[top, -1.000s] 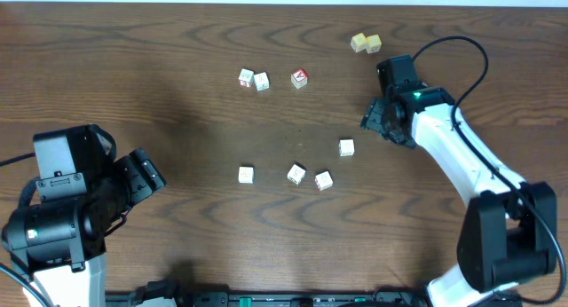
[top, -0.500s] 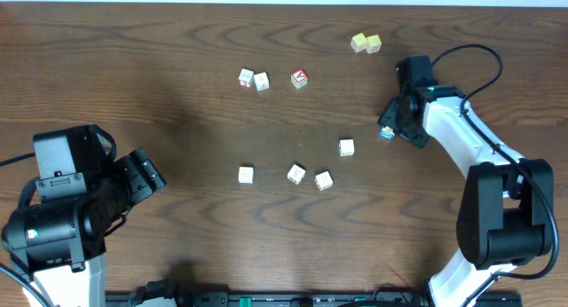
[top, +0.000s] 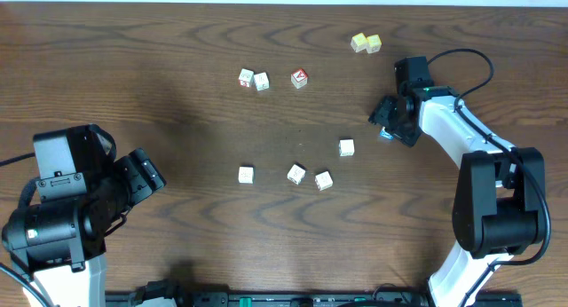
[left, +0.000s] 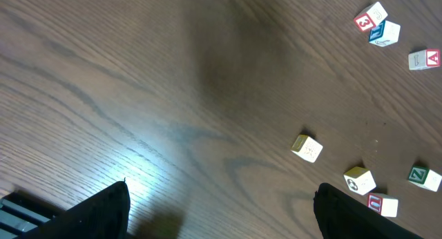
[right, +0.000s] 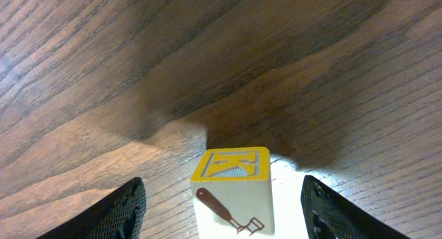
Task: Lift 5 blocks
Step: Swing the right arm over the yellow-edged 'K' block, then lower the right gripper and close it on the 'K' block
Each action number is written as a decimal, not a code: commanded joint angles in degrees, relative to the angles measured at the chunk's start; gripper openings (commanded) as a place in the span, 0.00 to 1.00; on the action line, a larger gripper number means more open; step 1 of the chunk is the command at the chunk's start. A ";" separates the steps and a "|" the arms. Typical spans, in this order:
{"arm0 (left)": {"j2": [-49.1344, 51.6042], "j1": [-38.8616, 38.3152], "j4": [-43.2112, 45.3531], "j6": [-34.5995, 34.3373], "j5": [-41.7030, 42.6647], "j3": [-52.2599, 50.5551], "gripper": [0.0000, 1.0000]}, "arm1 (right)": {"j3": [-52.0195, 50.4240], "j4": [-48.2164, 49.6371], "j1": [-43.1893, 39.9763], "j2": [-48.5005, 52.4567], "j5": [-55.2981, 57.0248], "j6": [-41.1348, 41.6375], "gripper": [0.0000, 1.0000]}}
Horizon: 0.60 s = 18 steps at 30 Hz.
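A white block point(right: 231, 187) with a yellow-framed K on top and a brown mark on its side stands on the table between the fingers of my right gripper point(right: 222, 199). The jaws are open, with a gap on each side of the block. Overhead, this gripper point(top: 387, 121) is at the right, and a bluish block corner point(top: 385, 133) shows at its tips. More white blocks lie mid-table point(top: 346, 147) point(top: 323, 180) point(top: 295, 174) point(top: 246, 174), and two sit farther back point(top: 246, 77) point(top: 261, 81). My left gripper point(top: 146, 174) point(left: 224, 222) hangs open and empty at the left.
A red-faced cube point(top: 299, 78) sits beside the back pair. Two pale yellow cubes point(top: 366, 43) lie at the back right, just beyond the right gripper. The left wrist view shows several of the same cubes along its right edge point(left: 306, 148).
The right gripper swung slightly right, then back left, moving down. A bluish block that was hidden a second ago now shows at its tips. The left arm is still.
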 commanded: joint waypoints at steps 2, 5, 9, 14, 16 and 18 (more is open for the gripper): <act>-0.04 -0.17 -0.15 -0.52 -0.92 0.50 0.85 | -0.11 -0.33 -0.02 0.26 0.22 -0.52 0.70; -0.04 -0.17 -0.15 -0.52 -0.94 0.50 0.86 | -0.11 -0.48 0.02 0.35 2.71 -4.28 0.72; -0.04 -0.17 -0.15 -0.52 -0.92 0.50 0.86 | -0.13 -1.09 -0.02 0.68 4.17 -4.50 0.63; -0.04 -0.17 -0.15 -0.52 -0.92 0.50 0.85 | -0.13 -1.09 0.37 0.92 4.00 -5.38 0.58; -0.04 -0.17 -0.15 -0.52 -0.92 0.50 0.85 | -0.15 -1.07 0.44 1.05 4.02 -6.67 0.52; -0.04 -0.17 -0.15 -0.52 -0.92 0.50 0.85 | -0.15 -1.09 0.46 1.11 4.00 -7.56 0.46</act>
